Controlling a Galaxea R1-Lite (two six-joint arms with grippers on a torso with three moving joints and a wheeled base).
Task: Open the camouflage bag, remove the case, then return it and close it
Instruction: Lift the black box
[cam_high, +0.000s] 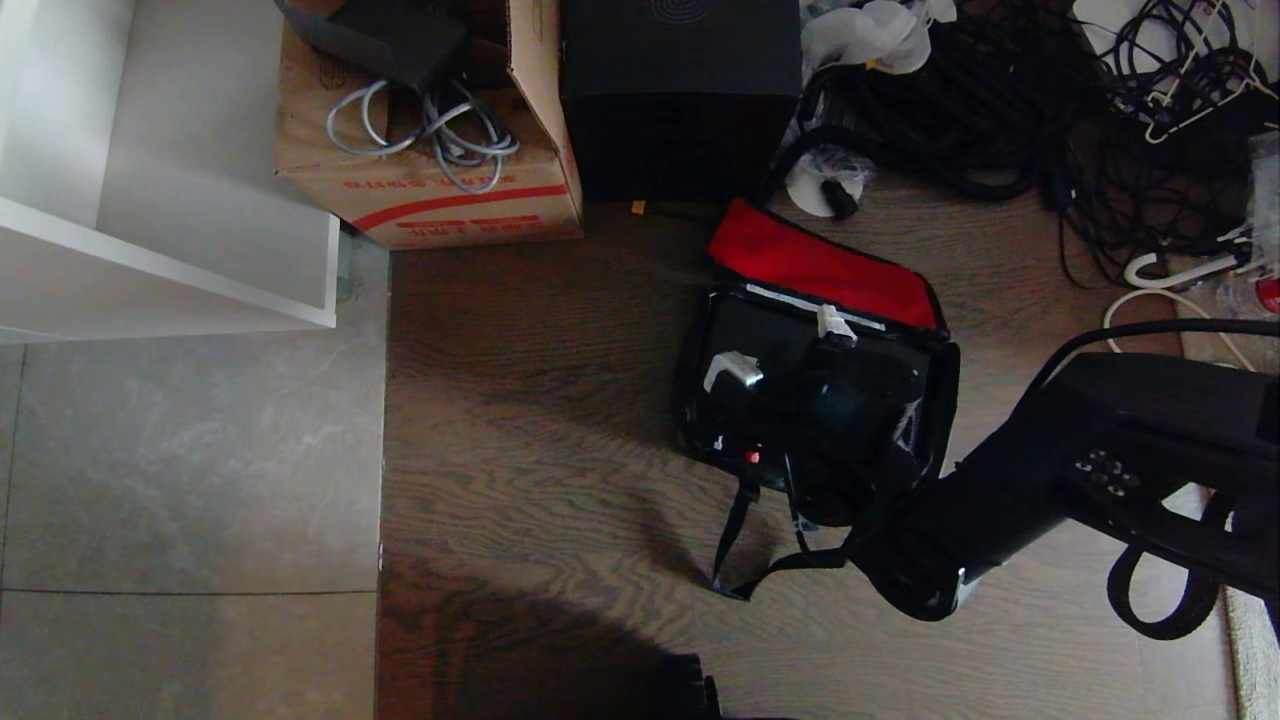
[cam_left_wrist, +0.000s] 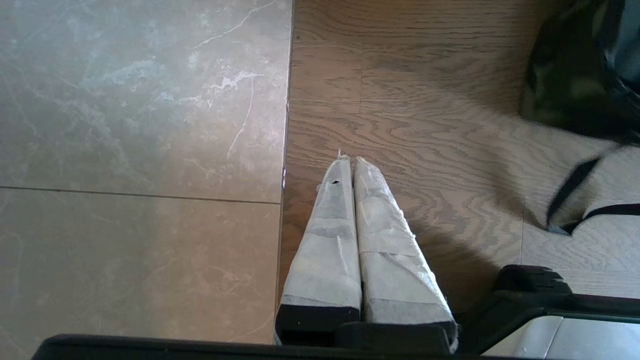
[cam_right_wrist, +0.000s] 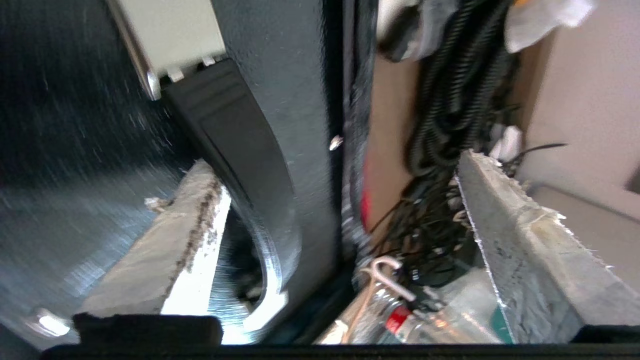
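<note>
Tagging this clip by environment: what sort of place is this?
Probably a lab or workshop storeroom corner, indoors, floor-level. Cues: a big tangle of black cables heaped on the wood floor, an opened cardboard box with grey cords spilling out, and a white cabinet beside grey tiles.

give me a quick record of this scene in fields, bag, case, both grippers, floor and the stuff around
bag: camouflage bag lies on the wood floor, flap open, red lining up
case: black case inside the open bag, red spot near its front edge
right gripper: right gripper open, fingers straddling the case edge at the bag's rim
left gripper: left gripper shut, parked above the floor, apart from the bag
strap: black strap trails on the floor in front of the bag
surroundings: cardboard box, tall black box, cable pile
</note>
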